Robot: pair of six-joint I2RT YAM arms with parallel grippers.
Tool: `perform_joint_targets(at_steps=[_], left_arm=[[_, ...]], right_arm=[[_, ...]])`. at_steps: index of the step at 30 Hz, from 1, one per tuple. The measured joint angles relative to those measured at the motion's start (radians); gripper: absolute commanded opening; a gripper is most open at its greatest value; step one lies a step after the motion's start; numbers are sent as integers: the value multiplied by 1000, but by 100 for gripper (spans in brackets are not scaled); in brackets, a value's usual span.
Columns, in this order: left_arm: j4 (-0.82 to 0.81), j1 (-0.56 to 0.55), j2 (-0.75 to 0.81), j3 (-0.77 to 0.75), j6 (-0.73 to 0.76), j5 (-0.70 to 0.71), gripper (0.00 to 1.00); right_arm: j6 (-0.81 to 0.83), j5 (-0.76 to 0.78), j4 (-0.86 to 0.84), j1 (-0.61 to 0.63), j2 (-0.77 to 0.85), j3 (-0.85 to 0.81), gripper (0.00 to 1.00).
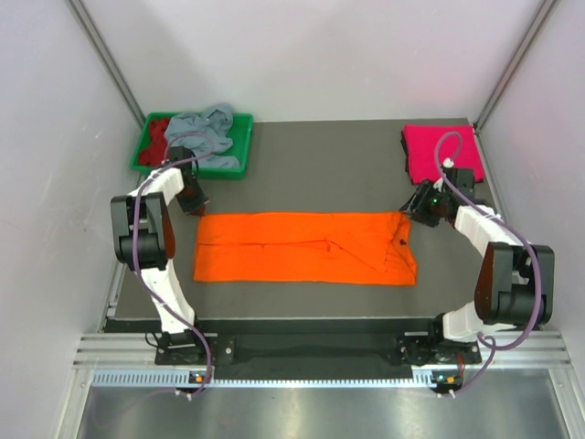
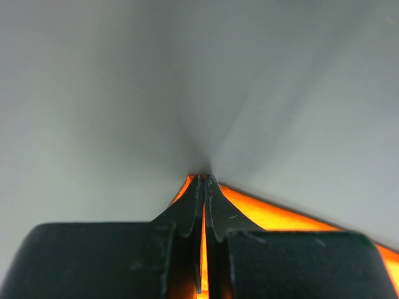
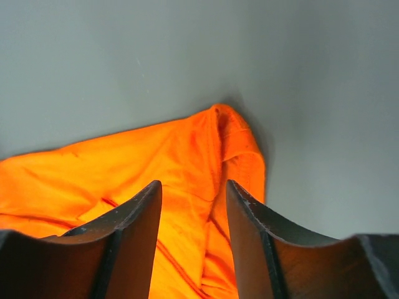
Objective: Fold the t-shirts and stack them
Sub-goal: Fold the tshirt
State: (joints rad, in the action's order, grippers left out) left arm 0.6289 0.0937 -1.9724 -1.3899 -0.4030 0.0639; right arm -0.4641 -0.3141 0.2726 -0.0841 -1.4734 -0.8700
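Folding of the orange t-shirt (image 1: 306,249) is the step in hand, as I judge it. From above, it lies as a long flat band across the middle of the surface (image 1: 320,155). The left fingers (image 1: 194,203) sit at its far left corner and the right fingers (image 1: 423,208) at its far right corner. Beyond that right corner a magenta t-shirt (image 1: 441,151) lies folded. Beyond the left one a green tray (image 1: 243,142) holds the grey-blue t-shirt (image 1: 206,130) and the dark red t-shirt (image 1: 160,135), both crumpled.

At the left wrist, the left fingers (image 2: 190,215) are pressed together with a sliver of orange cloth pinched between them (a grip the overhead view cannot settle).

At the right wrist, the right fingers (image 3: 134,218) stand spread over the shirt's bunched corner, gripping nothing.

Next, the right fingers probably need to close on that corner, and the left arm to drag the shirt to the left along the table, then let go.
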Motion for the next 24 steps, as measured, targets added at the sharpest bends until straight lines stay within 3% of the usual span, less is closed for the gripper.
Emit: perform_joint_targets(at_steps=[11,24], left_arm=[[-1,109,0,0,-22,58,0],[-3,152,10,16,-35,114,0]], right_arm=[[81,8,-11,25,-146,-54,45],[172,-192,-50,87,-398,-248,54]])
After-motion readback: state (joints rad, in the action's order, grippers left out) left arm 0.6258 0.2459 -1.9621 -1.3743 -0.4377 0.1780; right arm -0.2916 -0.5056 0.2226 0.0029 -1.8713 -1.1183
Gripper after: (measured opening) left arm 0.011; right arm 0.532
